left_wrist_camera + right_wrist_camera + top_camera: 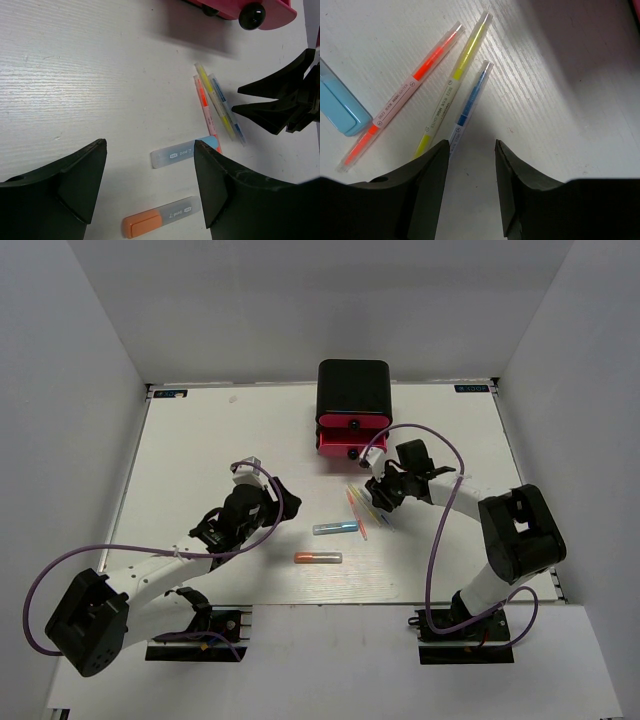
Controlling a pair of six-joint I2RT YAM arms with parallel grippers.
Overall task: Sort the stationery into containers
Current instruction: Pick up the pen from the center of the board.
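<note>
A blue tube [335, 528] and an orange tube [318, 558] lie on the white table between the arms. Three thin sticks lie just right of them: pink-orange [402, 102], yellow [455, 82] and blue [470, 100]. The black box [352, 385] stands at the back, with the lower of two pink drawers [352, 426] pulled out. My left gripper [150, 145] is open and empty, above the blue tube [172, 155] and orange tube [160, 217]. My right gripper [471, 150] is open and empty, its left finger beside the blue stick's near end.
A pink drawer front with a black knob [252, 15] shows at the top of the left wrist view, and the right gripper's black fingers [272, 102] reach in beside the sticks [215, 102]. White walls enclose the table [200, 440].
</note>
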